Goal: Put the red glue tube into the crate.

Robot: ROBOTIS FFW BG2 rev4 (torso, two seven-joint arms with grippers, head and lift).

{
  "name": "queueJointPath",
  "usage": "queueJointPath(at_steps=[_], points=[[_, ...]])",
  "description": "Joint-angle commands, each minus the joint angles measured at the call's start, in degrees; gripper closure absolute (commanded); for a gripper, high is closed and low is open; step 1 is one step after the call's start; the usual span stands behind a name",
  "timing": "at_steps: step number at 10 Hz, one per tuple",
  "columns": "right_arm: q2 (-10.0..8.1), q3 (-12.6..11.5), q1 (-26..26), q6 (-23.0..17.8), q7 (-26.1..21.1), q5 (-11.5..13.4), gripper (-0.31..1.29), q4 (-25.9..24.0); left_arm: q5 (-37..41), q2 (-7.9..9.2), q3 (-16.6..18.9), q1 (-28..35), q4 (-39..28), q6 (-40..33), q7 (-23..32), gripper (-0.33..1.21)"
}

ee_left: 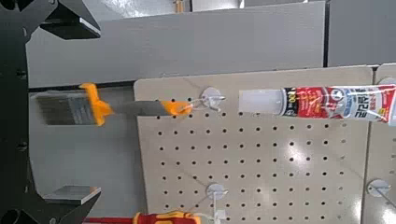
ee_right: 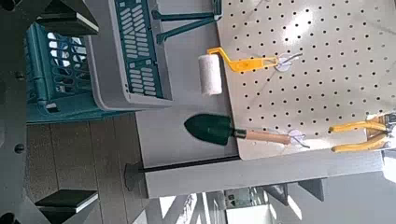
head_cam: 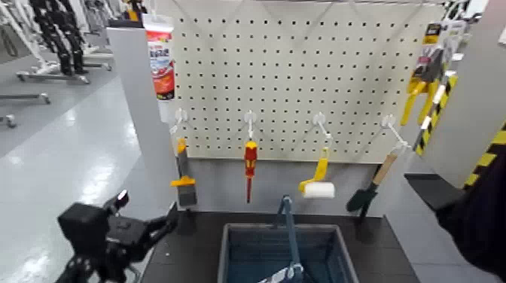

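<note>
The red glue tube [head_cam: 160, 64] hangs cap-down at the top left edge of the pegboard; the left wrist view also shows this glue tube [ee_left: 322, 103]. The grey-blue crate [head_cam: 248, 228] stands on the dark table below the board, its hoop handle [head_cam: 288, 226] raised. My left gripper [head_cam: 147, 211] hovers open and empty at the table's left end, well below the tube; its fingers [ee_left: 70, 19] stand wide apart. My right gripper [ee_right: 75, 107] is open and empty at the right, with the crate [ee_right: 140, 47] ahead of it.
On pegboard hooks hang a paintbrush [head_cam: 184, 177], a red-and-yellow screwdriver [head_cam: 250, 167], a paint roller [head_cam: 318, 181], a trowel [head_cam: 369, 192] and yellow pliers [head_cam: 419, 94]. A pillar with yellow-black striping [head_cam: 482, 162] stands at the right. Grey floor [head_cam: 60, 150] spreads out to the left.
</note>
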Motion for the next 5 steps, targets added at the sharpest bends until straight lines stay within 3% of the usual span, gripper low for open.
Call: queueJointPath(at_steps=[1,5], points=[[6.94,-0.03,-0.05,-0.04,0.22,0.0,0.07,0.09,1.12,0.03,1.11,-4.41,-1.0,2.75,-0.82,0.12],[6.94,-0.12,-0.41,-0.04,1.1,-0.53,0.07,0.26,5.69,0.82,6.12,-14.7,-1.79,12.24,-10.49,0.12]])
